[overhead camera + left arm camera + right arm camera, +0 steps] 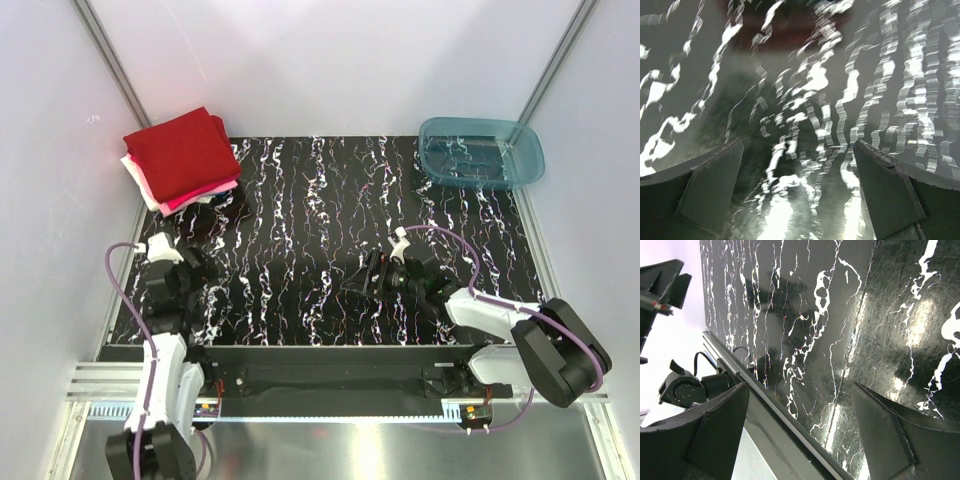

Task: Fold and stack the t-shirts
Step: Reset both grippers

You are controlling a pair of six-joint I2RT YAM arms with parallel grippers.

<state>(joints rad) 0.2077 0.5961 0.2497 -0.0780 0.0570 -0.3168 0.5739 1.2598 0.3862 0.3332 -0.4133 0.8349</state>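
A stack of folded t-shirts (180,158) lies at the far left corner of the table. The dark red shirt (178,148) is on top, with magenta-pink (205,192) and white or pale pink edges (138,182) showing below it. My left gripper (200,222) is open and empty, low over the mat just in front of the stack. A blurred red strip of cloth (785,27) shows at the top of the left wrist view. My right gripper (358,277) is open and empty, near the middle of the table, pointing left. No blue shirt is in view.
A teal see-through plastic tub (481,152) stands at the far right corner. The black marbled mat (320,200) covers the table. A metal rail (330,352) runs along the near edge and also shows in the right wrist view (790,425). White walls close in on three sides.
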